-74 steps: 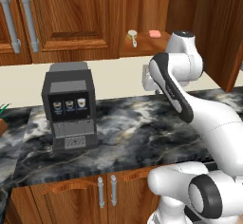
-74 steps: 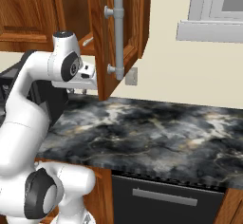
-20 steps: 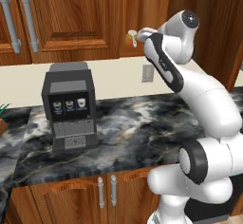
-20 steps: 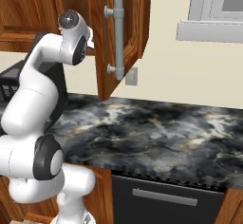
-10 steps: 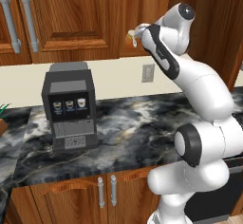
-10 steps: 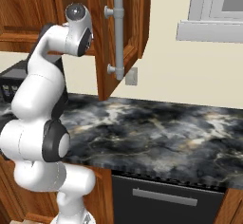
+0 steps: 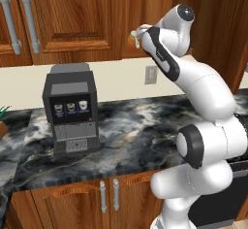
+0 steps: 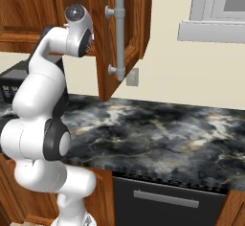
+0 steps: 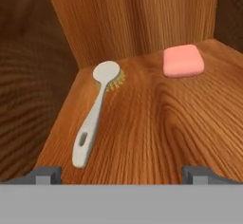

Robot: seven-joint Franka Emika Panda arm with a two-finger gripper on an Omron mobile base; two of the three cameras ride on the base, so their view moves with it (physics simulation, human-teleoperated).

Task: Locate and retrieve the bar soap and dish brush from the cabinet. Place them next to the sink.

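pincer [image 7: 137, 33] tips hidden inside cabinet [image 7: 145, 9], coffee machine [image 8: 10, 84] cut off

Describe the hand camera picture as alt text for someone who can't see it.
A dish brush and a pink bar soap lie apart on the wooden shelf of the cabinet, brush left, soap farther back on the right. The open gripper touches neither.

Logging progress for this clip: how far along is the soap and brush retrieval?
Done: the cabinet door stands open. In hand: the open gripper faces the shelf, holding nothing. Left: the dish brush and bar soap lie apart on the shelf, unmoved.
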